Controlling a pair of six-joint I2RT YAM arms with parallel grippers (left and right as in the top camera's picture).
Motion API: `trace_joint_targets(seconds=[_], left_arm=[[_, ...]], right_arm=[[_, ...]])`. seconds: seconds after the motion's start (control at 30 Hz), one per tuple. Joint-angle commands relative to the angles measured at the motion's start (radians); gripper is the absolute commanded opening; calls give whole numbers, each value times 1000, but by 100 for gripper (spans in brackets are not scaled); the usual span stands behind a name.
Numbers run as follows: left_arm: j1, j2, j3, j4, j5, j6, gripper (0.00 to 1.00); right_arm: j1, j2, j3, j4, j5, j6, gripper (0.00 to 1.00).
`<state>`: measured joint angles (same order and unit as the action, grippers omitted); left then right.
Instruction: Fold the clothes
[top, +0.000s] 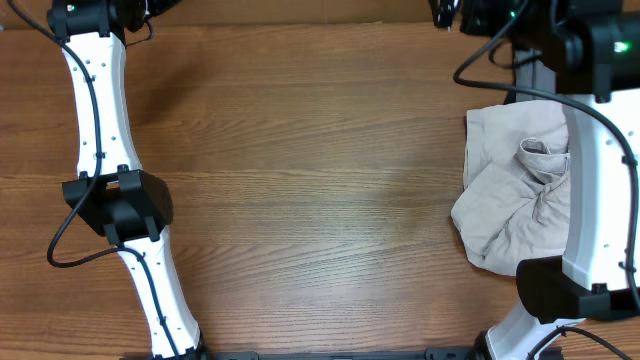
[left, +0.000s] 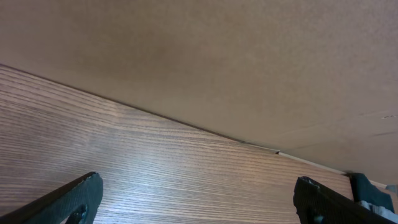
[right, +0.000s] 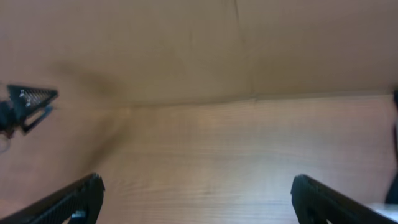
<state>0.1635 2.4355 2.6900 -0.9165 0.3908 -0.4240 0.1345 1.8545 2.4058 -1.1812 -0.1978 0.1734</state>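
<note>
Two arms at the table (top: 300, 180), and neither one is holding anything. In front of some grey and black clothing I can see a beige garment (top: 505, 215), lying in a crumpled heap at the right edge of the table. It is bunched and creased, with one fold sticking up near its middle. It may be a pair of shorts, but I can't tell for sure. The right arm (top: 592, 200) stretches across above its outer side and hides part of it from overhead.

Both wrists point at the far end of the table, toward the plain brown board (left: 217, 62) standing along the back edge. In the left wrist view the left jaws are spread wide, with bare wood grain between them. The right jaws are spread just as wide over bare table, and some dark cloth shows at the right edge of that view. The left arm (top: 100, 110) runs along the opposite side, well apart from the garment.

I'd say the folding hasn't begun and the task is at its opening step, the reach for the cloth. The next move calls for the right arm to draw its wrist back and down over the heap and take an edge or corner. The garment should then be dragged toward the middle of the table, where the left arm can reach it. It has to be spread flat before any fold will hold. That loose bunching could mean a pinch takes several layers at once.
</note>
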Motion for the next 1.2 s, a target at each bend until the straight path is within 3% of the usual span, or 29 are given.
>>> trace_joint_targets(seconds=[0.0, 0.13, 0.37, 0.73, 1.03, 1.1, 1.17], left_arm=[[-6, -10, 21, 0, -9, -10, 100], [-7, -10, 21, 0, -9, -10, 100], [-7, -10, 21, 0, -9, -10, 100], [-6, -10, 21, 0, -9, -10, 100], [-7, -10, 21, 0, -9, -10, 100], [-7, -10, 21, 0, -9, -10, 100], [-6, -10, 21, 0, -9, -10, 100]], right_arm=[[53, -69, -140, 129, 58, -29, 100], [92, -198, -428, 394, 70, -29, 100], [90, -478, -925, 705, 127, -29, 100], [-11, -1051, -1785, 1238, 133, -28, 100], [-41, -1496, -2327, 1432, 153, -21, 100], [-41, -1576, -2403, 1432, 163, -21, 100], [-41, -1627, -2398, 1325, 183, -23, 100]])
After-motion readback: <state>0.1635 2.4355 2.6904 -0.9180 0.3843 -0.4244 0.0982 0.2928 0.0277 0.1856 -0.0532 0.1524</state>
